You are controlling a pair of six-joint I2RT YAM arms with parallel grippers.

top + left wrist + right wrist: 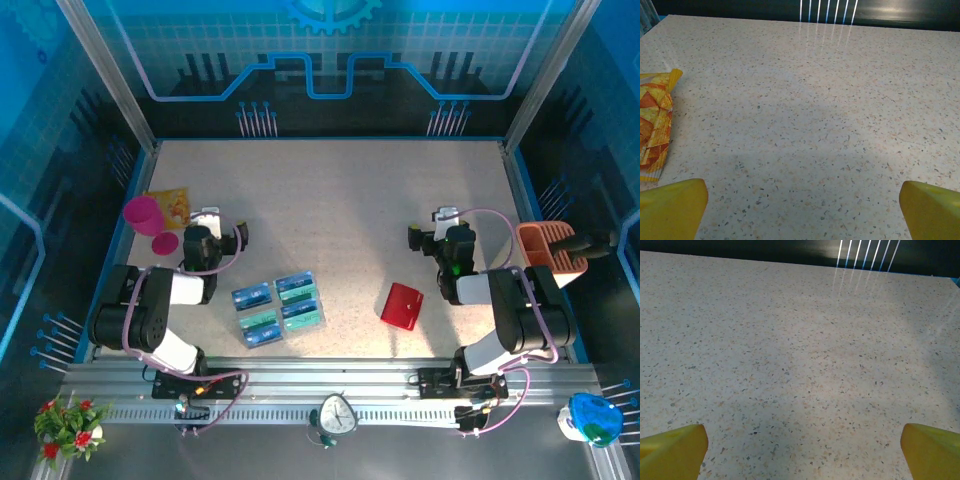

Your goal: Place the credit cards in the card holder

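Note:
Several blue and teal-green credit cards [278,308] lie flat in a loose cluster near the table's front, left of centre. The red card holder [402,306] lies flat to their right. My left gripper [207,221] hovers behind and left of the cards, open, its yellow fingertips [672,207] wide apart over bare tabletop with nothing between them. My right gripper [447,218] hangs behind and right of the card holder, also open, with yellow fingertips [672,450] spread over bare speckled table.
A yellow-orange printed packet [168,207] [655,125] lies at the left edge beside a magenta goblet. An orange-brown slotted organizer [551,247] stands at the right edge. Blue walls ring the speckled table [340,190].

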